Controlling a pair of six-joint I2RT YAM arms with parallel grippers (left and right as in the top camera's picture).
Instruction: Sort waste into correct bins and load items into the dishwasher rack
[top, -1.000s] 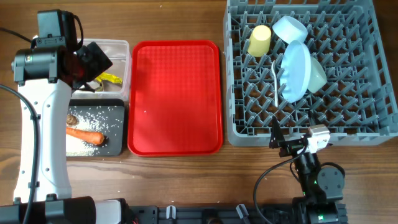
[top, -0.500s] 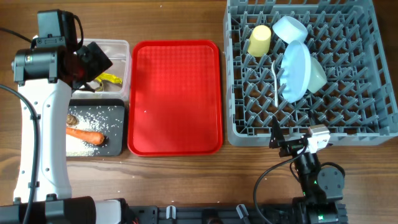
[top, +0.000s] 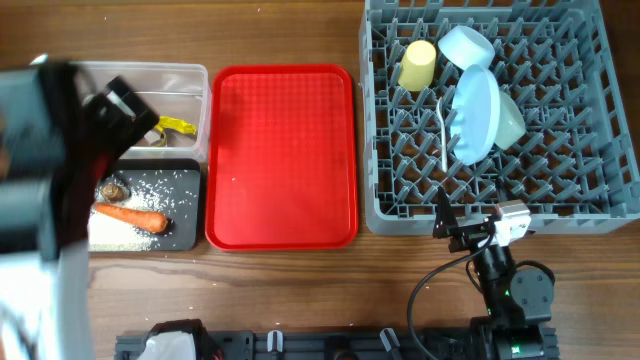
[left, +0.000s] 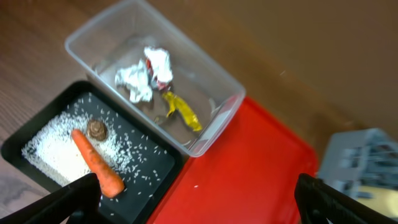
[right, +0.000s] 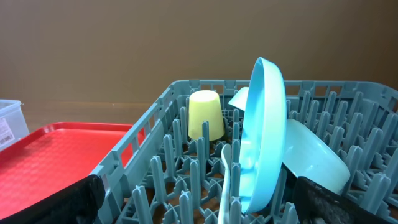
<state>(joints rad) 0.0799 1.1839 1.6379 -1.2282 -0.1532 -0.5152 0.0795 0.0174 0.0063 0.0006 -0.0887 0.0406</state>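
Note:
In the left wrist view my left gripper (left: 199, 210) is open and empty, high above the seam between the black tray (left: 152, 177) and the red tray (left: 255, 174). On the black tray lie the orange carrot (left: 96, 167), a brown lump (left: 96, 129) and white rice (left: 45, 155). Inside the clear tub (left: 221, 106) are crumpled white paper (left: 132, 84), a red-silver wrapper (left: 159, 62) and a yellow wrapper (left: 180, 111). My right gripper (right: 199, 206) is open at the near edge of the grey rack (top: 590, 200). The rack holds the yellow cup (top: 417, 62), blue plate (top: 476, 115), light blue bowl (top: 465, 45), green bowl (top: 510, 122) and white spoon (top: 445, 125).
The flat red tray (top: 282, 155) lies between the bins and the rack. My left arm (top: 40, 170) is a blur over the table's left side. Cables and the right arm's base (top: 510, 290) sit at the front edge.
My left arm has swung left and toward the front and is now blurred. The brown lump and more of the black tray show. The right arm has not moved.

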